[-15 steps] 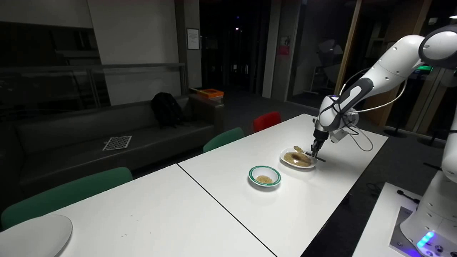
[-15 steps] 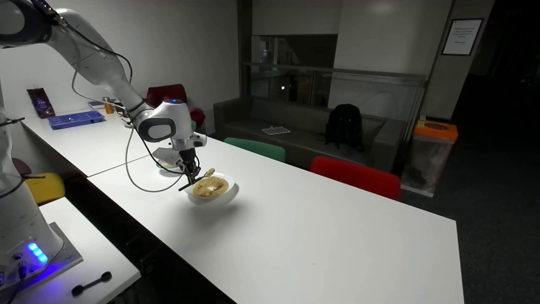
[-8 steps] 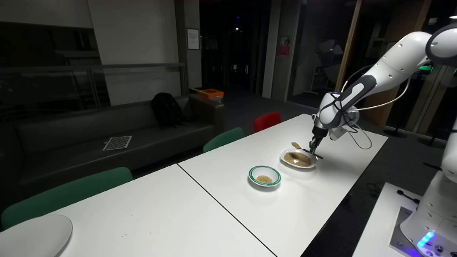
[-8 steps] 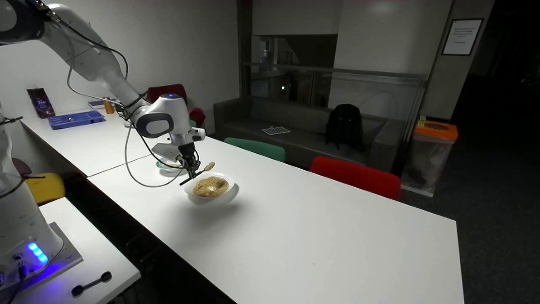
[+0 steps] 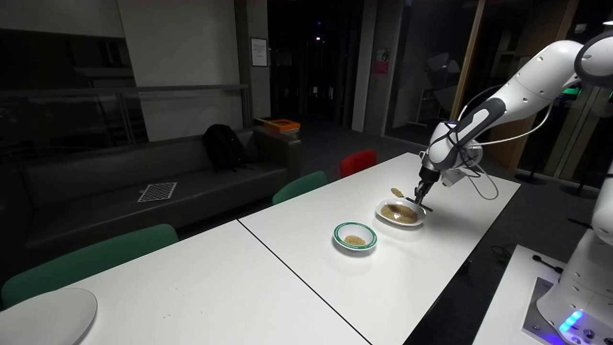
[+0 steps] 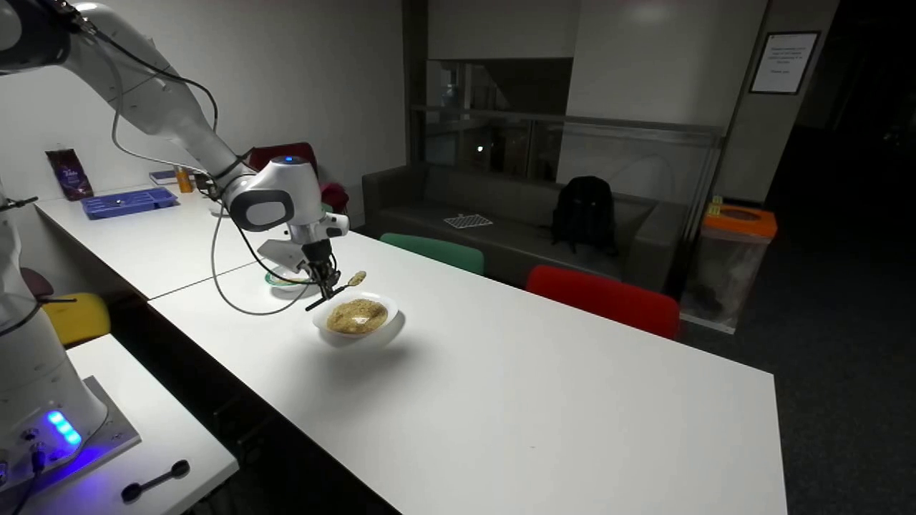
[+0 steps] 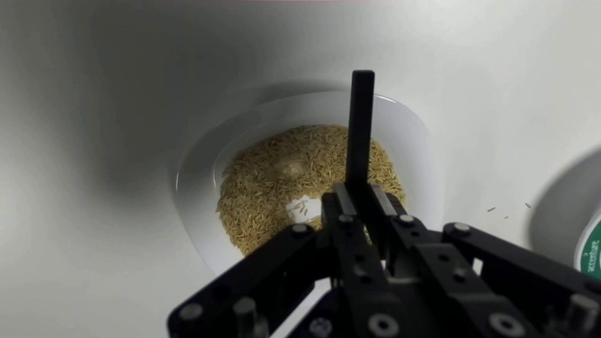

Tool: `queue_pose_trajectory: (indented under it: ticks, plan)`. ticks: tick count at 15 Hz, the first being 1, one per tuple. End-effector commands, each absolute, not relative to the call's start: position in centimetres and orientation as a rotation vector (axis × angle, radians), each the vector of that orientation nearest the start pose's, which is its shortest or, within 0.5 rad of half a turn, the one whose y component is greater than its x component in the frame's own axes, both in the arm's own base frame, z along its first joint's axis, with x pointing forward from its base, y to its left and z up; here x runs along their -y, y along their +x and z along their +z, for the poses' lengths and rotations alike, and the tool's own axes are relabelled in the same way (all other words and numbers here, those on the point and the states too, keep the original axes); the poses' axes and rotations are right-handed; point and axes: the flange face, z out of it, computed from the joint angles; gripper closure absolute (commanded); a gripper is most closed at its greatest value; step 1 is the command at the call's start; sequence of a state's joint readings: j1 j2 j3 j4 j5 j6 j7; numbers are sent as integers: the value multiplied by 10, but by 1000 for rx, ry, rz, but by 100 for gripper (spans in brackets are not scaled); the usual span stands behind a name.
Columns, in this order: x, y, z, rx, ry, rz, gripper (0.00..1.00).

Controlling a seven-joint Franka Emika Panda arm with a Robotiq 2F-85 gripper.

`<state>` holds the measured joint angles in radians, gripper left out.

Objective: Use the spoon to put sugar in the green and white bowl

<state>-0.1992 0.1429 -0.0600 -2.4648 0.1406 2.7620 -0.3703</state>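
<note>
In the wrist view the word "accenture" stands in small white lowercase letters on the green and white bowl [image 7: 593,244], running upward along its green border, with a little angle mark beside it. In an exterior view the lettering on that bowl's rim [image 5: 355,224] is too small to read. A framed notice [image 6: 785,62], seen in both exterior views, carries several lines of dark print on white, too blurred to make out. In an exterior view a dark packet [image 6: 69,174] bears pale script, also illegible.
</note>
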Motion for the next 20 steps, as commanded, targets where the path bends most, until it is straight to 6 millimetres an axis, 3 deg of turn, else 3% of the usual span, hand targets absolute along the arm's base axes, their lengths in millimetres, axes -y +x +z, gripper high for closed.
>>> queue_pose_trajectory:
  ticks: [1,3,10,20]
  plan:
    - [146,469,263,-61,-3120,-305,97]
    - [148,468,261,-70,-3118,-299,97]
    - [124,468,232,25,-3114,-191,97]
    - [169,475,240,-181,-3159,-179,97]
